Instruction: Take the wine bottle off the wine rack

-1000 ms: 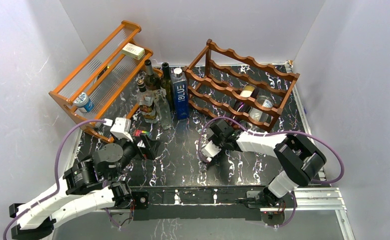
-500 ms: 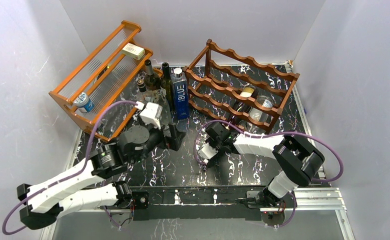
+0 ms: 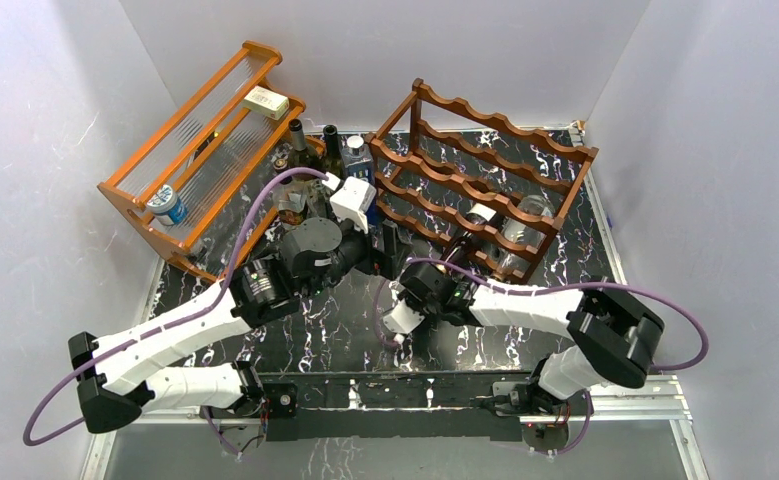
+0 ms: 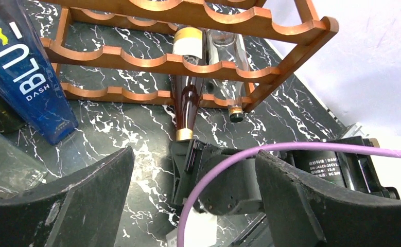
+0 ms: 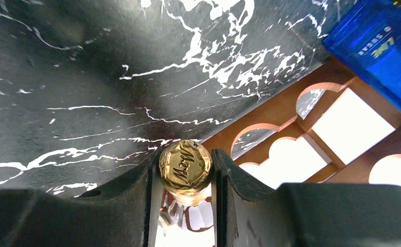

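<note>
The dark reddish-brown wine rack (image 3: pixel 505 160) stands at the back right. A dark wine bottle (image 3: pixel 477 218) with a cream label and gold-foil top lies in a lower tier, neck pointing forward and out of the rack. My right gripper (image 3: pixel 447 268) is shut on its neck. In the right wrist view the gold cap (image 5: pixel 185 165) sits between the closed-in gripper (image 5: pixel 185 177). My left gripper (image 3: pixel 390 248) is open and empty, just left of it. In the left wrist view the left gripper (image 4: pixel 194 154) frames the bottle (image 4: pixel 187 100), the rack (image 4: pixel 136 54) and the right gripper's black body.
A clear empty bottle (image 3: pixel 530 210) lies in the rack beside the wine bottle. A blue bottle (image 4: pixel 28 87) and several upright bottles (image 3: pixel 310 150) stand left of the rack. An orange shelf (image 3: pixel 205 150) with clear slats stands at the back left.
My left arm has swung from the front left to the middle, in front of the rack. My right gripper has drawn back, and the wine bottle has slid forward in the rack.
</note>
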You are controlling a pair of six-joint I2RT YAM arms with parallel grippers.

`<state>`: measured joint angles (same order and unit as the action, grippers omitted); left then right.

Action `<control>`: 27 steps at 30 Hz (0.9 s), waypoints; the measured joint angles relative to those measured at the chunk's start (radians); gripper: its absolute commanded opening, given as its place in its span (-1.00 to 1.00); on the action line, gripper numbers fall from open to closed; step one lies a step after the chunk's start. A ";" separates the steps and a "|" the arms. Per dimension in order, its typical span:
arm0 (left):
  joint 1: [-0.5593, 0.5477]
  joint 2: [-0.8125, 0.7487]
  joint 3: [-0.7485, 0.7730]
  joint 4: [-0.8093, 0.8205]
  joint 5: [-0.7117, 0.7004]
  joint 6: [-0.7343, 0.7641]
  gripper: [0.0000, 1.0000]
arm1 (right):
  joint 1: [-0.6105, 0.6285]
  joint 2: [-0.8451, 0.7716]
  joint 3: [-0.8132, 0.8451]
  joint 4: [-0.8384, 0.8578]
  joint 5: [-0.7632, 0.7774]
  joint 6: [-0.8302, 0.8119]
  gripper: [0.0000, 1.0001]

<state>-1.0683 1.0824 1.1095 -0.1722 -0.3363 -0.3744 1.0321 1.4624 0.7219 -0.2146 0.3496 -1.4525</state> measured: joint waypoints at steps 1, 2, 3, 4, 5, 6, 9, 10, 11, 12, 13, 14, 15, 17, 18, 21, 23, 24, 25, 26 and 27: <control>0.000 -0.004 0.000 0.003 0.004 -0.002 0.71 | 0.011 -0.010 0.000 -0.002 -0.005 0.010 -0.56; 0.001 -0.009 0.000 0.004 0.005 -0.003 0.71 | 0.023 -0.018 0.000 -0.007 -0.009 0.018 -0.56; 0.002 -0.014 0.000 0.004 0.006 -0.004 0.71 | 0.031 -0.023 0.000 -0.012 -0.013 0.023 -0.56; 0.004 -0.020 0.000 0.003 0.005 -0.004 0.71 | 0.042 -0.029 -0.001 -0.017 -0.018 0.030 -0.56; 0.005 -0.028 0.000 0.001 0.004 -0.005 0.71 | 0.052 -0.035 -0.003 -0.021 -0.024 0.035 -0.56; 0.006 -0.035 0.000 -0.001 0.003 -0.005 0.72 | 0.062 -0.042 -0.006 -0.023 -0.032 0.038 -0.57; 0.007 -0.061 0.000 -0.013 -0.010 -0.008 0.73 | 0.086 -0.061 -0.012 -0.036 -0.061 0.045 -0.60; 0.007 -0.072 0.000 -0.016 -0.016 -0.008 0.73 | 0.095 -0.067 -0.012 -0.041 -0.072 0.049 -0.61; 0.007 -0.082 0.000 -0.019 -0.021 -0.008 0.73 | 0.105 -0.072 -0.012 -0.046 -0.082 0.054 -0.61; 0.007 -0.090 0.000 -0.021 -0.025 -0.008 0.73 | 0.115 -0.077 -0.012 -0.051 -0.091 0.059 -0.61; 0.007 -0.098 0.000 -0.023 -0.029 -0.008 0.74 | 0.124 -0.080 -0.012 -0.056 -0.099 0.063 -0.61; 0.007 -0.104 0.000 -0.027 -0.035 -0.008 0.74 | 0.136 -0.082 -0.012 -0.061 -0.108 0.066 -0.62; 0.007 -0.108 0.000 -0.031 -0.040 -0.008 0.74 | 0.150 -0.083 -0.011 -0.070 -0.116 0.071 -0.64; 0.008 -0.112 0.000 -0.041 -0.048 -0.008 0.75 | 0.177 -0.083 -0.011 -0.093 -0.123 0.079 -0.67; 0.009 -0.113 0.000 -0.047 -0.051 -0.008 0.75 | 0.191 -0.083 -0.009 -0.103 -0.127 0.084 -0.69; 0.011 -0.116 -0.004 -0.062 -0.064 -0.007 0.75 | 0.235 -0.083 0.001 -0.128 -0.130 0.106 -1.00; 0.011 -0.122 -0.007 -0.074 -0.072 -0.007 0.75 | 0.265 -0.083 0.008 -0.141 -0.132 0.127 -1.00; 0.012 -0.126 -0.007 -0.077 -0.074 -0.007 0.75 | 0.274 -0.083 0.011 -0.143 -0.133 0.137 -1.00; 0.012 -0.130 -0.007 -0.080 -0.076 -0.007 0.75 | 0.285 -0.083 0.015 -0.144 -0.133 0.145 -1.00; 0.012 -0.136 -0.007 -0.084 -0.079 -0.007 0.75 | 0.293 -0.083 0.017 -0.143 -0.134 0.154 -1.00; 0.012 -0.143 -0.008 -0.088 -0.083 -0.007 0.75 | 0.299 -0.083 0.019 -0.144 -0.135 0.162 -1.00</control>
<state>-1.0565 0.9394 1.1019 -0.2604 -0.4191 -0.3817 1.3315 1.3792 0.7410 -0.3584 0.2142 -1.2903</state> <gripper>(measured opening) 0.874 0.446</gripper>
